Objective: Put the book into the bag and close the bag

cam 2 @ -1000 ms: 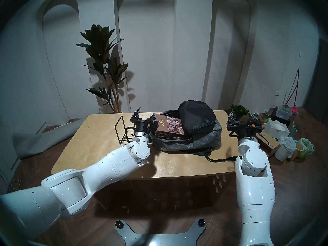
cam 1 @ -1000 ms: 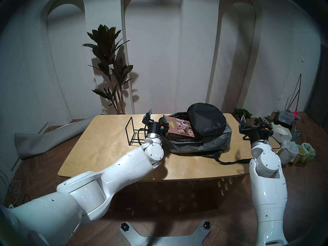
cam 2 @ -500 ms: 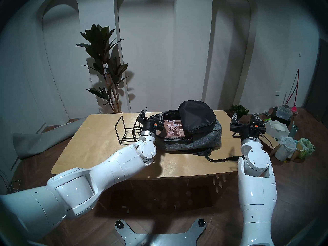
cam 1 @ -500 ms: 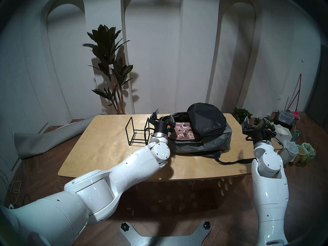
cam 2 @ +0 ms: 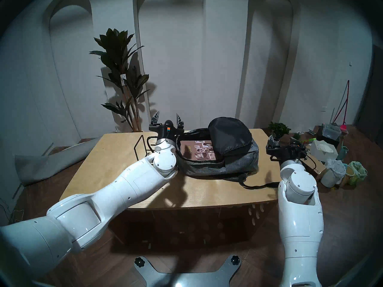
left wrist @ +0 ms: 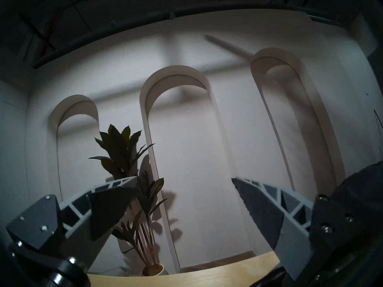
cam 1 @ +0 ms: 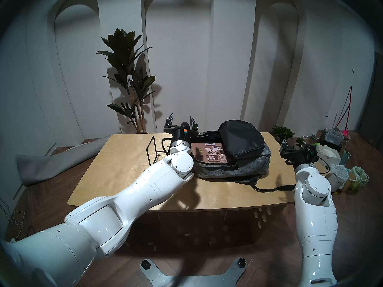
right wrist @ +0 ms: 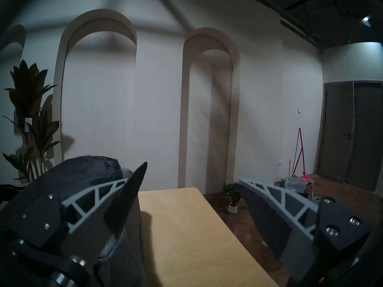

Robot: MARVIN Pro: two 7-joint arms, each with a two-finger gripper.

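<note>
The brown book (cam 1: pixel 209 154) with its photo collage lies flat inside the open grey bag (cam 1: pixel 248 168) on the table; it also shows in the head right view (cam 2: pixel 196 153). The bag's rounded flap (cam 1: pixel 240 137) stands folded back, black lining up, over the book's right end. My left gripper (cam 1: pixel 182 118) is open and empty, raised above the bag's left end, fingers pointing forward and slightly up. In the left wrist view it (left wrist: pixel 184 181) faces the wall. My right gripper (cam 1: pixel 295 142) is open and empty, right of the bag; its wrist view (right wrist: pixel 192 172) shows the bag (right wrist: pixel 72 176) at the left.
A black wire-frame stand (cam 1: pixel 154 154) stands left of the bag, partly behind my left arm. A black strap (cam 1: pixel 269 188) trails from the bag towards the table's (cam 1: pixel 124 176) front right edge. Bins, boxes and small plants (cam 1: pixel 284 132) sit on the floor at the right.
The book dropped from tilted on the bag's rim to flat inside the bag. My left gripper then rose above the bag's left end. My right gripper tilted slightly lower.
</note>
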